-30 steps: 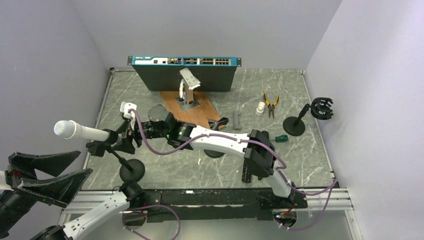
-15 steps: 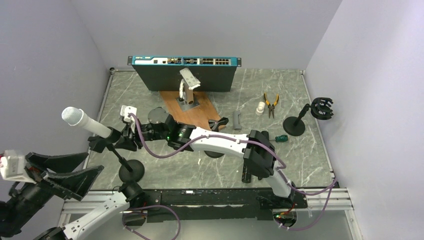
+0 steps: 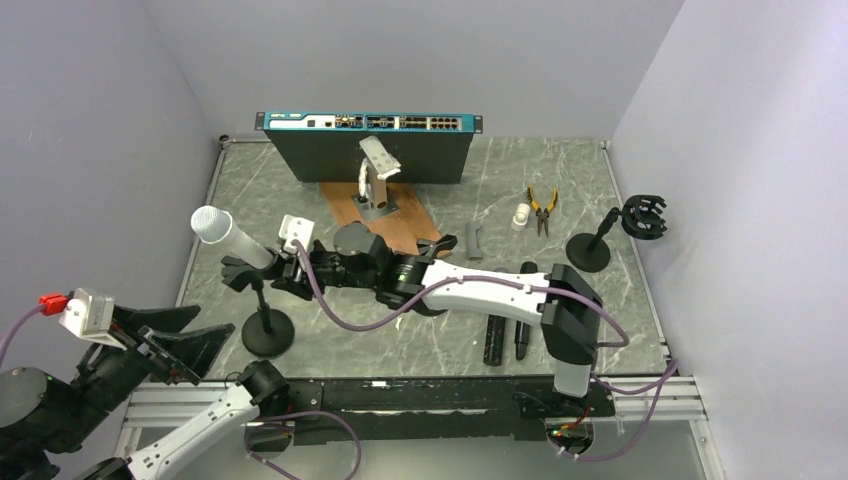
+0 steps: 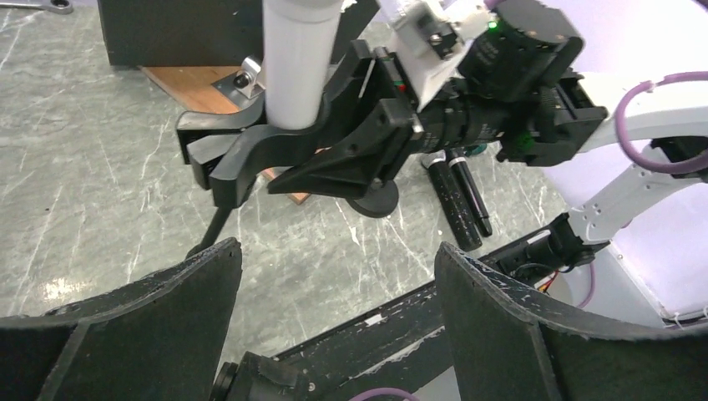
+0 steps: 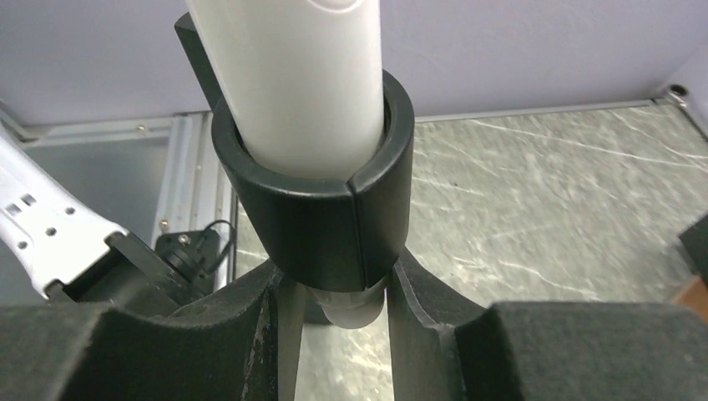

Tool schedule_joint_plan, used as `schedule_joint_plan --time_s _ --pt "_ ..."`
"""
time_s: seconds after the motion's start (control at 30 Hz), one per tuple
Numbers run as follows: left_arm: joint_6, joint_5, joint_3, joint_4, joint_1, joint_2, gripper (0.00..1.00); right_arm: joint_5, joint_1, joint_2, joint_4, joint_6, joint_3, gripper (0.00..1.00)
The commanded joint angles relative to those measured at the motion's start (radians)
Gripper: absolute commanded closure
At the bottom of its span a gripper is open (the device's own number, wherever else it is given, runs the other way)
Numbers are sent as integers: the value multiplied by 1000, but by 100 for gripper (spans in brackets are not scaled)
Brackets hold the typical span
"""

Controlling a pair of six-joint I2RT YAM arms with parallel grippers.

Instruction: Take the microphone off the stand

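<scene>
The left wrist view's top edge cuts off the mic's (image 4: 300, 58) head; its bottom edge cuts the left hand's (image 4: 334, 255) fingers. In the right wrist view the head is off-frame too, the clip (image 5: 326, 209) hides the mic's lower body, and the far worktop (image 5: 543, 192) is blurred. From above, the left arm (image 3: 40, 410) runs off the left edge, and the white bit (image 3: 520, 215) beside the pliers (image 3: 541, 208) is too small to name.

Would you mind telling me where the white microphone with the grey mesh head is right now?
Top view, left side: the white microphone sits tilted in its black stand clip, which the right gripper clamps.
</scene>
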Motion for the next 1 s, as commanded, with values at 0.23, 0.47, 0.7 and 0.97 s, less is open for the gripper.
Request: schedule_joint_plan --time_s 0.23,0.47,0.7,0.97 --pt "-12 -27 -109 152 -2 -8 13 113 -11 -191 10 -99 -84 100" --pt "-23 19 -219 239 -2 -1 13 168 -10 -303 -12 -106 -203 100" --pt "-38 -18 -277 271 -2 -13 11 212 -8 -392 -62 -106 -274 100" --pt "-70 -18 -429 348 -2 -56 7 241 -8 -409 -98 -89 -300 95"
